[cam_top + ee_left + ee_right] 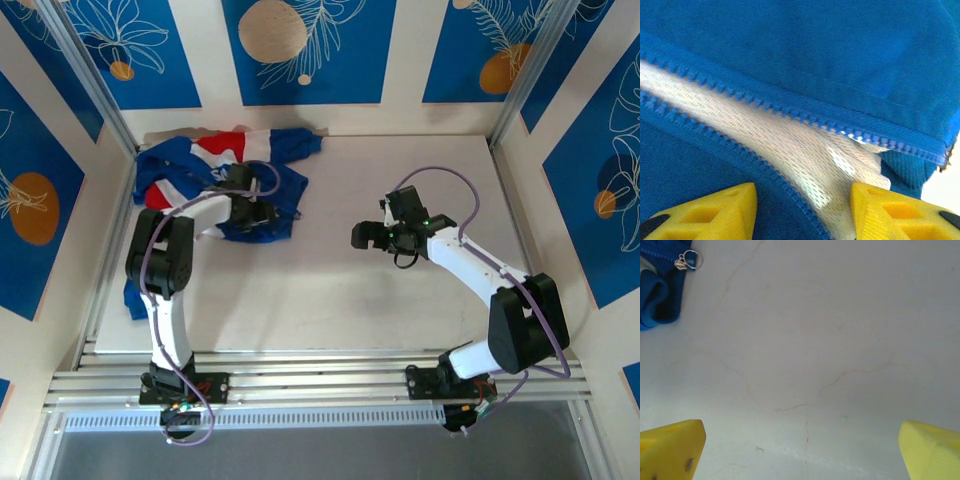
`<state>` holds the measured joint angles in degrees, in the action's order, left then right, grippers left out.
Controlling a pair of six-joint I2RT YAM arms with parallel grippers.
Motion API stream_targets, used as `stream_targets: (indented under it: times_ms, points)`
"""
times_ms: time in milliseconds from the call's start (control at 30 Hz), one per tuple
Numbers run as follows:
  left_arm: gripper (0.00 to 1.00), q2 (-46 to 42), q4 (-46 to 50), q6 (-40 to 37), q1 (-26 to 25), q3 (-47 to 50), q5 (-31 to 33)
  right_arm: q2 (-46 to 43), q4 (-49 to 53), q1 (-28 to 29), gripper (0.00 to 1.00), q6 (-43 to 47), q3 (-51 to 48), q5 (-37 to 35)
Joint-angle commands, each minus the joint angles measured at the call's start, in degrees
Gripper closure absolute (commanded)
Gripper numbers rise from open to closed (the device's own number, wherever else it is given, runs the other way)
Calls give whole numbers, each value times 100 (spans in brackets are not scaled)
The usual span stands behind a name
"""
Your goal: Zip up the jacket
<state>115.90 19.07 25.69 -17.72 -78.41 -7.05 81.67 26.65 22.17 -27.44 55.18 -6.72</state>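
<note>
The blue jacket [250,170] with red and white panels lies crumpled at the table's far left. My left gripper [262,213] rests over its front, half open, the yellow fingers [715,212] on either side of the parted zipper [765,165]. Both rows of blue zipper teeth [805,117] run diagonally, with white mesh lining [790,145] between them. My right gripper [362,236] hovers open over bare table at centre right, nothing between its fingertips [670,447]. Its wrist view catches the jacket's hem [660,290] and a metal ring zipper pull [688,260] at top left.
White panels with blue flower prints wall the table [400,290] on three sides. An aluminium rail [320,380] runs along the near edge by the arm bases. Part of a jacket sleeve [132,298] lies by the left arm.
</note>
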Motion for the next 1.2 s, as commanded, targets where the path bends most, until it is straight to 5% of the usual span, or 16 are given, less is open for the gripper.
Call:
stream_targets:
  times_ms: [0,200,367,533,667,867,1033,1167]
  points:
    - [48,-61,331,241,-499,335,-68,-137,238,33,2,-173,164,-86]
    - [48,-1054,-40,435,-1323,1865,341,-176,66,155,2,-63,200,193]
    - [47,-2059,-346,847,-1528,3300,365,256,-84,410,6,195,446,461]
    - [46,-3007,-251,860,-1524,4000,470,1376,161,844,38,712,1473,967]
    - [42,-3672,171,749,-1494,3799,709,2516,621,1106,55,1037,2588,1254]
    - [34,-4427,514,831,-1030,3666,794,3708,1114,1286,62,1060,3711,1705]
    - [26,-4922,641,960,-500,3983,900,4037,980,1333,61,860,3652,2089]
    - [31,-5026,221,956,161,4374,372,4101,871,1325,61,732,3356,2167]
